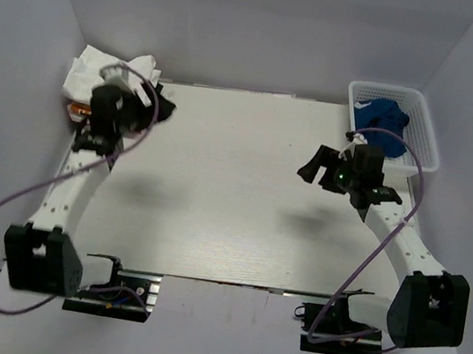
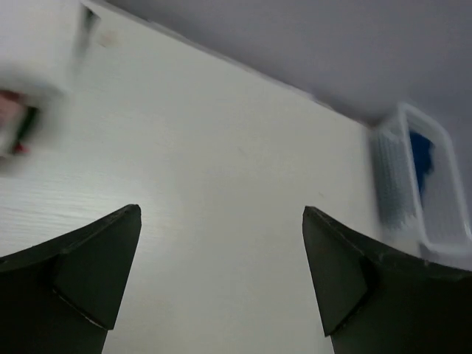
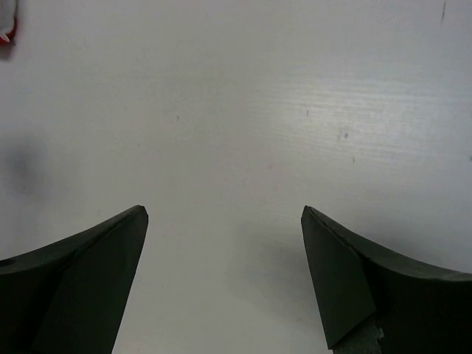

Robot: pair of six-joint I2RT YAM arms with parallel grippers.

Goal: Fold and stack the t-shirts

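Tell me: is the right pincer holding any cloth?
No, the right pincer stands open, and only the table shows through the gap.

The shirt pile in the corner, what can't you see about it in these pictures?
- Top view: the white t-shirt is bunched and partly behind the left arm; its print cannot be read.
- Left wrist view: it is only a blur at the left edge.
- Right wrist view: a red scrap is cut off by the corner.
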